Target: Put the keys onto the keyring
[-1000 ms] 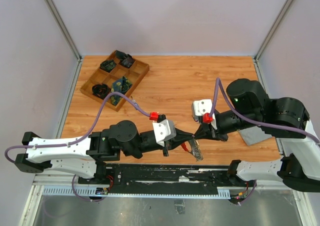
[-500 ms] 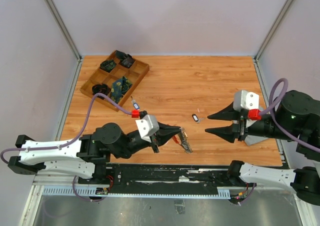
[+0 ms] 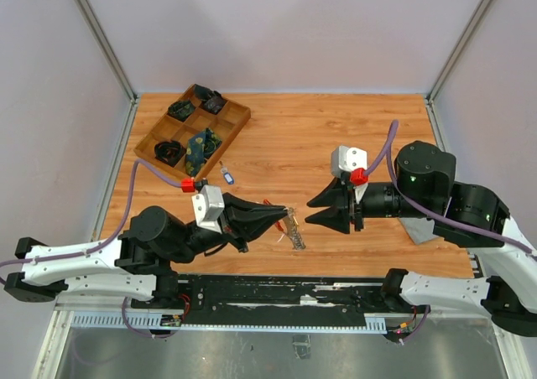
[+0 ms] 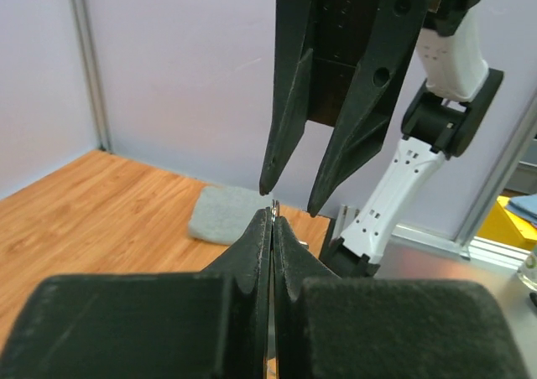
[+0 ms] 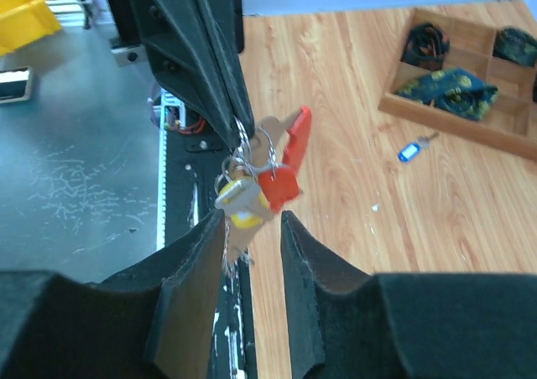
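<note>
Left fingers [image 3: 256, 217]: clamped on keyring [image 3: 295, 235], keys [image 5: 239, 199] hanging. Right fingers [image 3: 331, 198]: apart, near them. Risk: off-centre closing tugs keyring loose.

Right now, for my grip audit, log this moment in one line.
left gripper: shut on keyring, keyring hanging | right gripper: open, tips facing keyring | blue key: on table beside tray

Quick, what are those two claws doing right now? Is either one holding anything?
Left gripper: closed, pinching the keyring, with keys dangling from it.
Right gripper: open, holding nothing.
</note>
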`<state>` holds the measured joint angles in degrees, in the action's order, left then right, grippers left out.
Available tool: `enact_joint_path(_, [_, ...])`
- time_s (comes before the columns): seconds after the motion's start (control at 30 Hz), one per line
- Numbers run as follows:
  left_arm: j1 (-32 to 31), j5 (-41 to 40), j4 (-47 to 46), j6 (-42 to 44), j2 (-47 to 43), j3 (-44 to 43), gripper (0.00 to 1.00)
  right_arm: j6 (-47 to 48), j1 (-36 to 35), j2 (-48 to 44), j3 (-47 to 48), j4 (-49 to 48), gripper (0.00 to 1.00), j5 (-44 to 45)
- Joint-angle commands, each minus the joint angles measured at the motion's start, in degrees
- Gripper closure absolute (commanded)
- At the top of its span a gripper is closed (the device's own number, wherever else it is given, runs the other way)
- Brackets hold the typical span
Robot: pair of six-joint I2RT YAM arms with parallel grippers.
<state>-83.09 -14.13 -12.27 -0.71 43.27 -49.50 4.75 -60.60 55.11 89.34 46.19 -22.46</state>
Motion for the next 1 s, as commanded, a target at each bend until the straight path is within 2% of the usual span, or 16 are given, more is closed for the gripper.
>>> enact_joint_path(0.0, [0.30, 5.28, -4.37, -0.93, -0.32, -0.55, 0.99, 0.78, -1.30, -1.80, -1.61, -8.11, 0.65, -8.35])
enact_joint_path(0.23, [0.30, 7.78, -3.96, -0.75, 0.85, -1.63, 1.00, 0.49, -1.28, -1.99, -3.19, -9.85, 0.65, -11.39])
enact_joint_path(0.57, [0.34, 9.52, -4.10, -0.95, 1.13, -2.01, 1.00, 0.84, -1.30, -0.27, -3.33, -7.43, 0.69, -14.99])
enact_joint_path(0.97, [0.30, 10.19, -4.39, -0.84, 0.24, -2.01, 1.00, 1.09, -1.32, -0.09, -4.48, -7.07, 0.69, -14.71])
